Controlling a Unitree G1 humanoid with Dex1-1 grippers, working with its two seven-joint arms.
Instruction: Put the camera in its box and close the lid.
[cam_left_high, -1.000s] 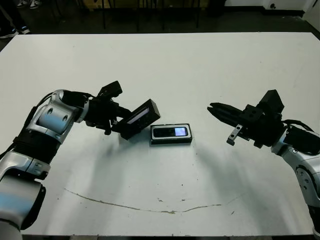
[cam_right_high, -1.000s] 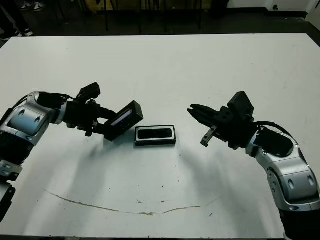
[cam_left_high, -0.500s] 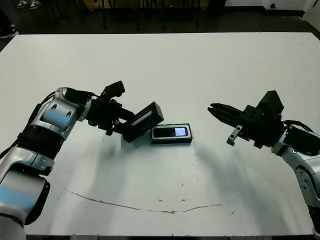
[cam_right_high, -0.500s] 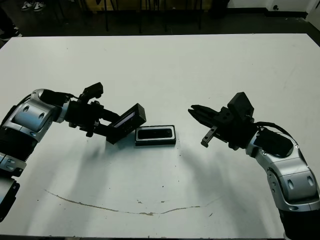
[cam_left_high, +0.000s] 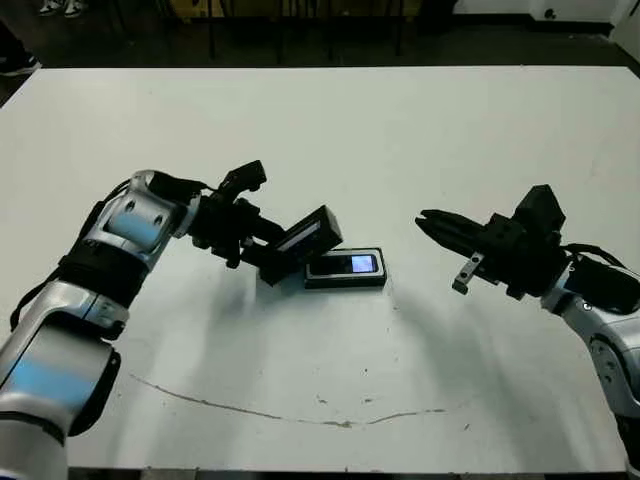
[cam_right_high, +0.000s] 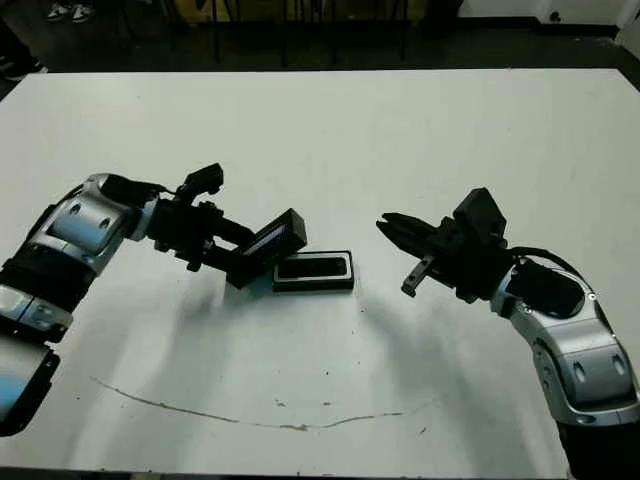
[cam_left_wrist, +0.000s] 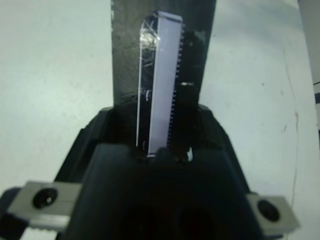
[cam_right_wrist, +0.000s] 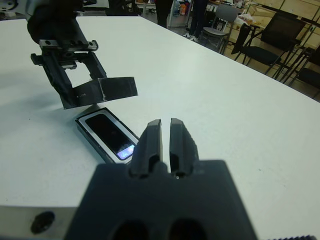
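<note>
The camera lies flat inside the box at the table's middle, its small screen glowing bluish. My left gripper is shut on the lid, a flat black panel held tilted just left of the box, with its raised end over the box's left end. In the left wrist view the lid shows its broad face between the fingers. My right gripper hovers to the right of the box with its fingers pressed together and nothing in them. It points toward the camera.
A thin dark scratch line curves across the white table near its front edge. Chairs and a person's legs stand beyond the table's far side.
My left gripper has carried the tilted lid rightward, a little further over the box's left end. The right arm has barely moved.
</note>
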